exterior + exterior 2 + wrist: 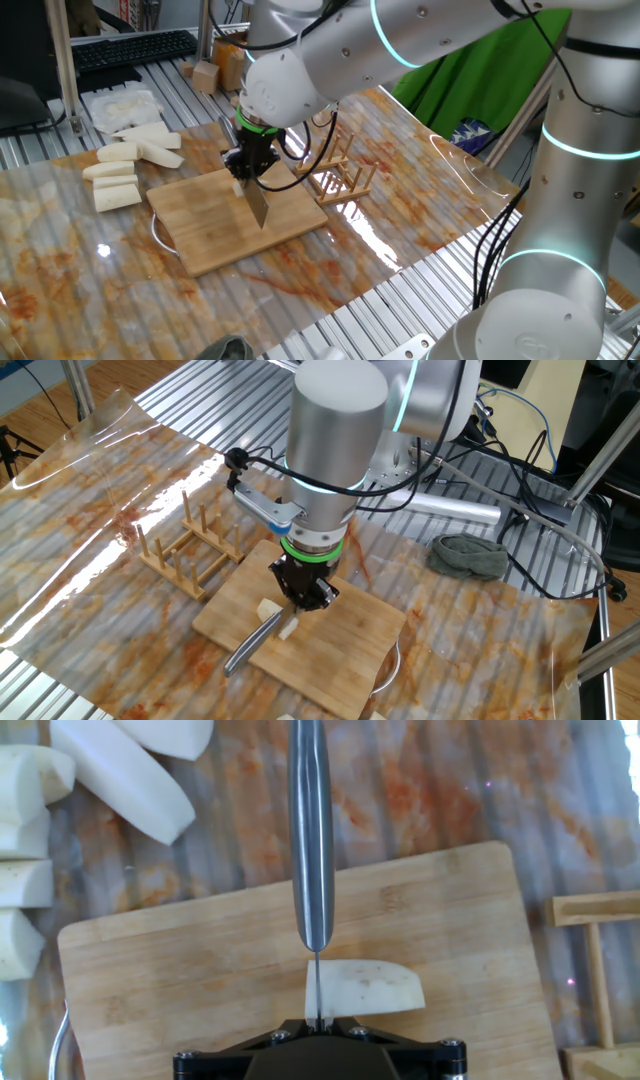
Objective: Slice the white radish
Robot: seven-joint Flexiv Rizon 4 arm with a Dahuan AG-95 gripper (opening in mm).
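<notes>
A small pale white radish (370,988) piece lies on the bamboo cutting board (180,960), just in front of my gripper (318,1020). The gripper is shut on a knife, whose steel blade (311,840) runs straight away from the hand. The blade's edge stands on the radish near its left end. In one fixed view the gripper (248,172) hangs over the board (215,235) with the blade (258,205) pointing down onto it. In the other fixed view white radish (268,608) shows on both sides of the blade (250,645), under the gripper (303,595).
Several larger white radish sticks (120,170) lie on the table to the left of the board, with a white plastic bag (120,105) behind them. A wooden rack (340,175) stands right of the board. A grey cloth (468,555) lies by the arm's base.
</notes>
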